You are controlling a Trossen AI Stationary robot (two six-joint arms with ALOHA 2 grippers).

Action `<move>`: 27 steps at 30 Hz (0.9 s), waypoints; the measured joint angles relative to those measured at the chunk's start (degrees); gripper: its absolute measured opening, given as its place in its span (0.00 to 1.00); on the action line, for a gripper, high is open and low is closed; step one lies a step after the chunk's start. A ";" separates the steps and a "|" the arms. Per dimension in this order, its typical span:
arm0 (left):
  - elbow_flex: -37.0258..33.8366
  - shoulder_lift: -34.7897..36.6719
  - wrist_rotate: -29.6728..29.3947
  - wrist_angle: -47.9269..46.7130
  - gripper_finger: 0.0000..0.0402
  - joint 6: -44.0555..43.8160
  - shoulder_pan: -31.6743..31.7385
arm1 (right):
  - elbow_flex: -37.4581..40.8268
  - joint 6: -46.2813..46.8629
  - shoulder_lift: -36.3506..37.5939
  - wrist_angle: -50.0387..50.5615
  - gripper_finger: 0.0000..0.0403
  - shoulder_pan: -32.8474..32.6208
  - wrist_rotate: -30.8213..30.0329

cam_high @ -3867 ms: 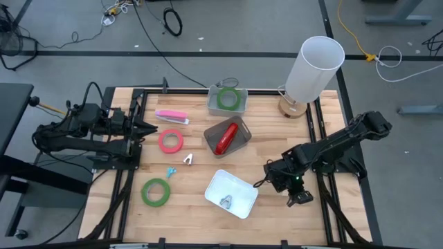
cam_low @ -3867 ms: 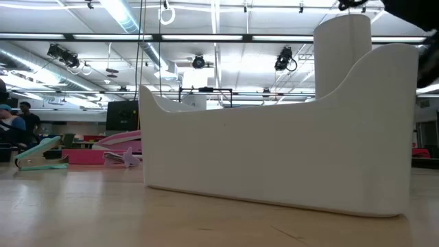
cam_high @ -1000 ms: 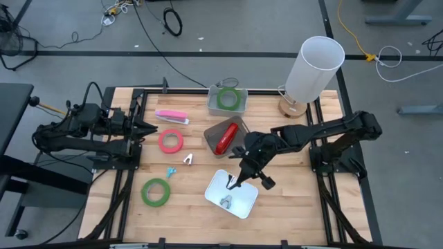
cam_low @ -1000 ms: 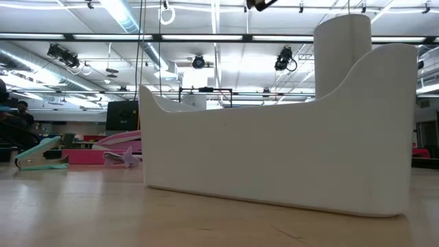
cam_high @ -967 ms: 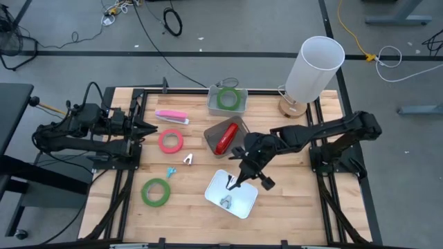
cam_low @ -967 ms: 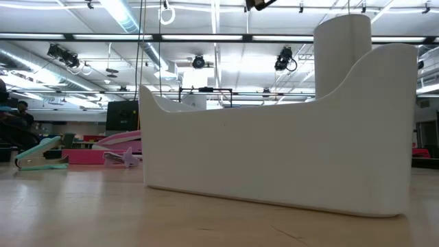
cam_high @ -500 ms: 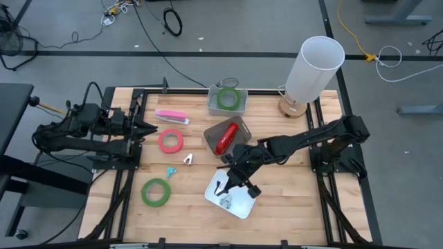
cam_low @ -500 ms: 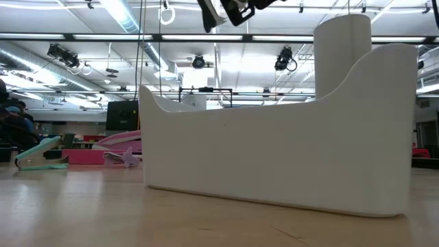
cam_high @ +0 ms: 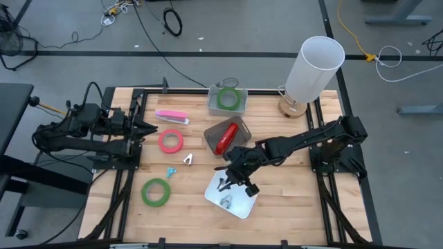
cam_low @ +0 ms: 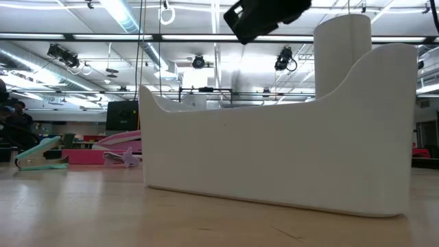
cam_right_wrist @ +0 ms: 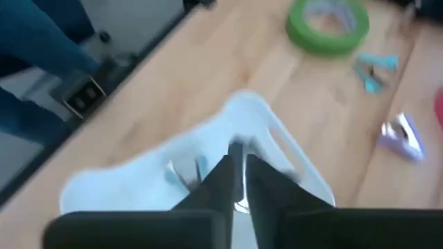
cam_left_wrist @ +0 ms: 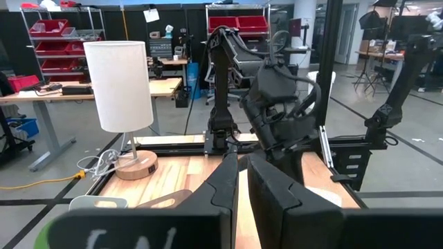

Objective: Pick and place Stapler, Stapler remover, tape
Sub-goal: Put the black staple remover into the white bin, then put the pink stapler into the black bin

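From table height the white bin (cam_low: 281, 144) blocks nearly everything behind it, and only a dark piece of arm shows, cut off at the top edge. The right wrist view is blurred; the small metal item (cam_right_wrist: 185, 168) inside the bin cannot be identified.

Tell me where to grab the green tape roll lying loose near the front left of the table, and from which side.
Come straight down from above on the green tape roll. It lies flat with its centre open, so put one finger inside the hole and one outside and pinch the band. The side away from the waiting left gripper seems best: the teal staple remover lies close by on the other.
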State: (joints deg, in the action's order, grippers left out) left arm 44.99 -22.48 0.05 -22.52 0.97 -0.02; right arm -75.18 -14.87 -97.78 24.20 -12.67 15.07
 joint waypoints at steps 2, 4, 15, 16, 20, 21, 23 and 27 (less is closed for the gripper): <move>0.00 0.00 0.00 -0.01 0.09 0.00 0.00 | 0.00 -0.73 0.00 1.12 0.18 0.04 0.38; 0.00 0.00 0.01 0.00 0.09 0.00 -0.01 | 0.00 -0.52 0.00 1.37 0.23 0.02 1.42; 0.00 0.00 -0.01 0.00 0.09 0.00 0.01 | 0.00 2.23 0.00 0.77 0.40 -2.66 -2.33; 0.00 -0.02 0.01 -0.02 0.09 0.00 0.00 | 0.00 2.41 0.00 0.67 0.40 -2.87 -2.56; 0.00 0.00 -0.01 -0.02 0.09 0.00 -0.01 | 0.00 2.42 0.00 -0.06 0.41 -3.39 -2.62; 0.00 0.00 0.01 -0.02 0.09 0.00 0.01 | 0.00 2.42 0.00 -0.38 0.41 -3.43 -2.62; 0.00 0.00 0.00 -0.02 0.09 0.00 0.00 | 0.00 2.42 0.00 -1.05 0.41 -3.45 -2.62; 0.00 -0.01 0.01 -0.01 0.09 0.00 0.01 | 0.00 2.42 0.00 -1.67 0.41 -3.48 -2.62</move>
State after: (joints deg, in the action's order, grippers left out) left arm 44.99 -22.49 0.05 -22.54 0.97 -0.02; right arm -75.18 -12.45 -97.78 22.53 -16.14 12.45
